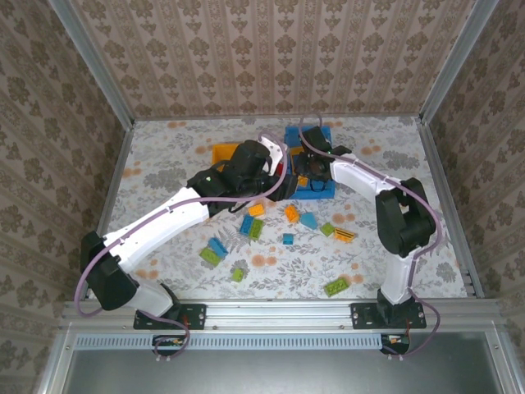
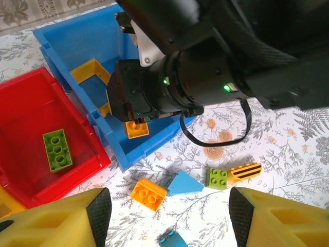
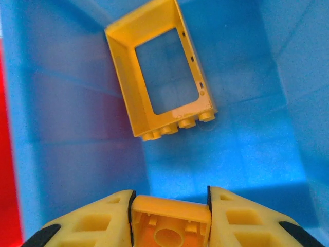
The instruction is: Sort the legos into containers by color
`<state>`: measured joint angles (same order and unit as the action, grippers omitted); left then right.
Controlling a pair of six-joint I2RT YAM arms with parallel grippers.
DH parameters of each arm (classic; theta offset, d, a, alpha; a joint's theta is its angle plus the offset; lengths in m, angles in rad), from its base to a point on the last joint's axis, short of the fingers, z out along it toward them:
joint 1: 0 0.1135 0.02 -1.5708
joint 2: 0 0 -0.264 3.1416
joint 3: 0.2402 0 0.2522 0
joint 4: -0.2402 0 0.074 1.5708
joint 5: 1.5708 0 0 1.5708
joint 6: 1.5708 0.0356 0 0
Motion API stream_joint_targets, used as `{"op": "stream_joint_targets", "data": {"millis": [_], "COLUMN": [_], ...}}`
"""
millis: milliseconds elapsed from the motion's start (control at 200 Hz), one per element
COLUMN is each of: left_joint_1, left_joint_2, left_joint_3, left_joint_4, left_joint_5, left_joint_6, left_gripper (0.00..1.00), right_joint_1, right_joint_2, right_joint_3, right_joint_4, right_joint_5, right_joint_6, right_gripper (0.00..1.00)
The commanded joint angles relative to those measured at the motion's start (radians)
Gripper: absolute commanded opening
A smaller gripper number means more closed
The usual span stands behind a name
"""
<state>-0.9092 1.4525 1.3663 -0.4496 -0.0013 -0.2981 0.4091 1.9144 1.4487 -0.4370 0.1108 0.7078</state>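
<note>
Biggest worry here is how crowded it gets over the bins: the right arm is stretched across directly in front of the left gripper [image 2: 167,212], so if either one swings without the other backing off, I reckon they bump. That left gripper is wide open with nothing between its fingers, hovering over loose pieces on the tabletop [image 1: 164,164] just beside the red bin [image 2: 31,103], which has one green brick [image 2: 57,150] lying flat in it. The right gripper [image 3: 170,208] is clamped on an orange-yellow brick [image 2: 136,128], pinched by its sides with the hollow underside facing the wrist camera, and it hangs inside the blue bin [image 2: 82,43] near the front wall. The other risk, I think, is the drop: let go too high and that light little block could bounce or land on the yellow frame [image 3: 123,77] lying flat on the bin floor. The frame is an open rectangle with a row of studs along one short edge. Looks glossy, hard plastic, probably slippery.
</note>
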Motion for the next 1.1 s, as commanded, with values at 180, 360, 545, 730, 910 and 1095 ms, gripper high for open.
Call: {"op": "stream_joint_targets", "data": {"millis": [180,360,545,730,910,1095], "left_joint_1": [-0.006,-0.020,-0.076,-0.199,-0.315,-0.389], "left_joint_2": [-0.057,-0.049,-0.014,0.106,0.257,0.385], "left_joint_3": [-0.080,-0.099,-0.087,-0.018,0.078,0.156], "left_joint_4": [-0.058,-0.089,-0.129,-0.180,-0.204,-0.230], "left_joint_5": [0.025,0.098,0.176,0.256,0.336,0.342], "left_joint_6": [0.043,0.106,0.195,0.278,0.286,0.251], "left_gripper": [0.64,0.65,0.65,0.67,0.70,1.00], "right_joint_1": [-0.012,-0.011,-0.014,-0.067,-0.181,-0.297], "right_joint_2": [0.041,-0.001,-0.129,-0.334,-0.534,-0.706], "right_joint_3": [0.059,0.084,0.102,0.061,-0.001,-0.049], "right_joint_4": [-0.094,-0.135,-0.175,-0.241,-0.346,-0.430], "right_joint_5": [-0.032,-0.017,0.032,0.055,-0.008,-0.107], "right_joint_6": [0.010,0.001,-0.017,-0.081,-0.122,-0.123], "right_gripper": [0.48,0.54,0.58,0.66,0.75,0.81]}}
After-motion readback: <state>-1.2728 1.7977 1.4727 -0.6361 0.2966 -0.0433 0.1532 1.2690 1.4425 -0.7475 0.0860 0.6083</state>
